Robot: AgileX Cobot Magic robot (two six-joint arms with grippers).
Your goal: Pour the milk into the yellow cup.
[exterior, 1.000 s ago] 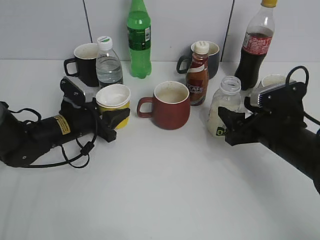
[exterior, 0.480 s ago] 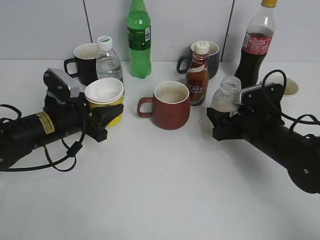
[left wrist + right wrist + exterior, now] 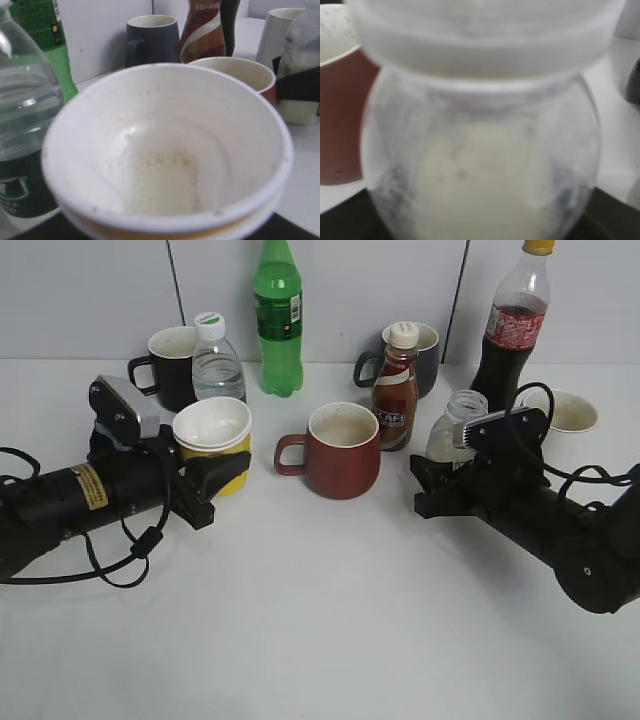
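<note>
The yellow cup (image 3: 212, 432) is held in my left gripper (image 3: 216, 474), which is shut on its lower body at the left of the table. In the left wrist view the cup (image 3: 165, 150) fills the frame, white inside with a thin milky film at the bottom. The milk (image 3: 457, 428), a squat clear bottle without a cap, is held by my right gripper (image 3: 438, 482), shut on its lower half, right of the dark red mug (image 3: 340, 450). In the right wrist view the bottle (image 3: 485, 165) fills the frame, with white liquid low inside.
Along the back stand a black mug (image 3: 170, 365), a water bottle (image 3: 216, 365), a green bottle (image 3: 277, 320), a brown coffee bottle (image 3: 396, 390), a dark mug (image 3: 425, 355), a cola bottle (image 3: 508, 330) and a white cup (image 3: 565, 410).
My left gripper has drawn the yellow cup back to the left and a little higher. My right gripper has closed in on the milk bottle and moved down and slightly to the left.
</note>
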